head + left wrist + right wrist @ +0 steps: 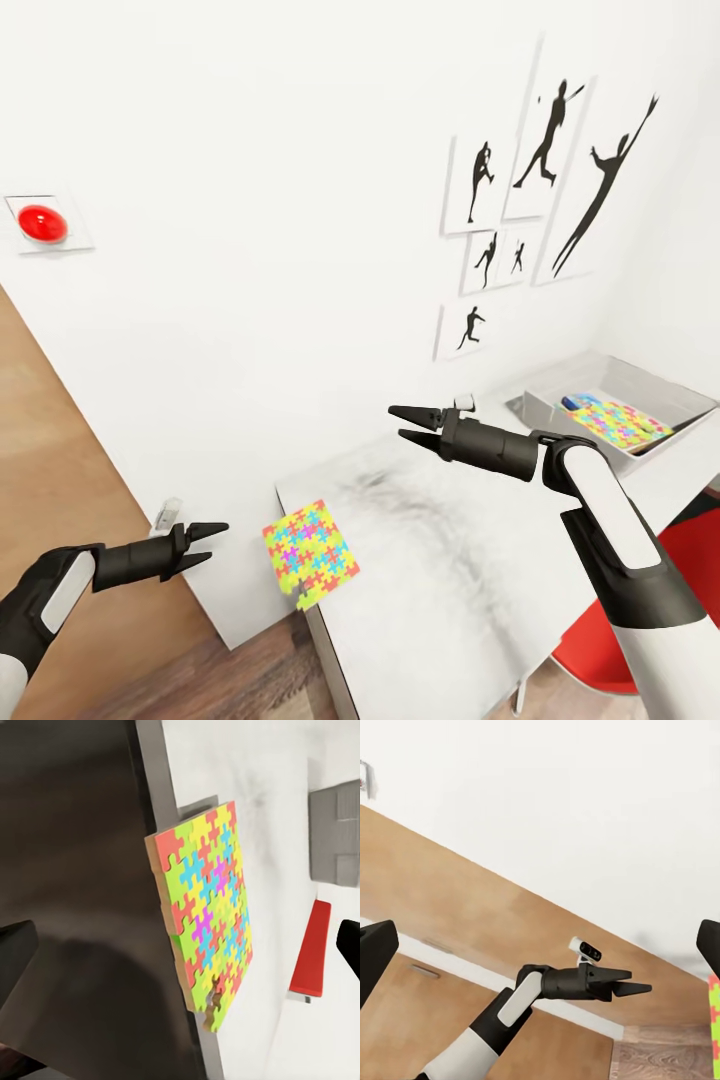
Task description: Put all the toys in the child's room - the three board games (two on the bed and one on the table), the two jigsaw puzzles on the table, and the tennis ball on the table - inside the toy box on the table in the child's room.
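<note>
Thin flat multicoloured jigsaw puzzle sheet [310, 556] overhangs the near corner of the pale marbled table [450, 560]; black left gripper [205, 545] just beside it, jaws apart, empty; black right gripper [412, 422] over the table, jaws apart, empty; light-grey shallow toy box [655, 385] at the far end, another puzzle inside; pinch the overhanging edge squarely; the sheet looks rigid, slick.

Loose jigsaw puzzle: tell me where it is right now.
In the head view the jigsaw puzzle lies at the near left corner of the table, overhanging its edge, just right of the left gripper.
</note>
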Controlling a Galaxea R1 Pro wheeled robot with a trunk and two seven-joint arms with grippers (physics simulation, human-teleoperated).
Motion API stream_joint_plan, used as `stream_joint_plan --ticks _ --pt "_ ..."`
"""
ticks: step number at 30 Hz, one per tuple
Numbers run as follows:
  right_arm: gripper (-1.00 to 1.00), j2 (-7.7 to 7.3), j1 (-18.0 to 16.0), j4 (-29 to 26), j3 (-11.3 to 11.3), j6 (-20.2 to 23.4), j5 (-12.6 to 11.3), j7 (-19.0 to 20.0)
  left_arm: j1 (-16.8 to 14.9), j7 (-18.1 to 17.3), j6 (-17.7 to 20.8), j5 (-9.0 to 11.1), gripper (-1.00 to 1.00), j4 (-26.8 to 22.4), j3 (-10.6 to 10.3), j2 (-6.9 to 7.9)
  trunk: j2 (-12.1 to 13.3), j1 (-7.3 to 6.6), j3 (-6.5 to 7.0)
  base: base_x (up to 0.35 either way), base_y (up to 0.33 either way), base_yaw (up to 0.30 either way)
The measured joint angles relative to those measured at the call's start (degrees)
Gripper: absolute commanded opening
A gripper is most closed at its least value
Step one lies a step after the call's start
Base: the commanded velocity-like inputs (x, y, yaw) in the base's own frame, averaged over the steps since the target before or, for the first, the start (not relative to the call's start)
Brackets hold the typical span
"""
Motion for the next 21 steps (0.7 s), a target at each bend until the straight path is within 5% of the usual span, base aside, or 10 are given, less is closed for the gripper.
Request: stream_joint_plan --ticks 21 --pt "1.0 -0.08 0.0 -0.01 -0.08 0.57 0.09 -0.05 0.01 0.03 0.0 0.0 1.0 -0.01 0.0 0.01 0.0 0.0 2.01 -0.03 0.0 0.022"
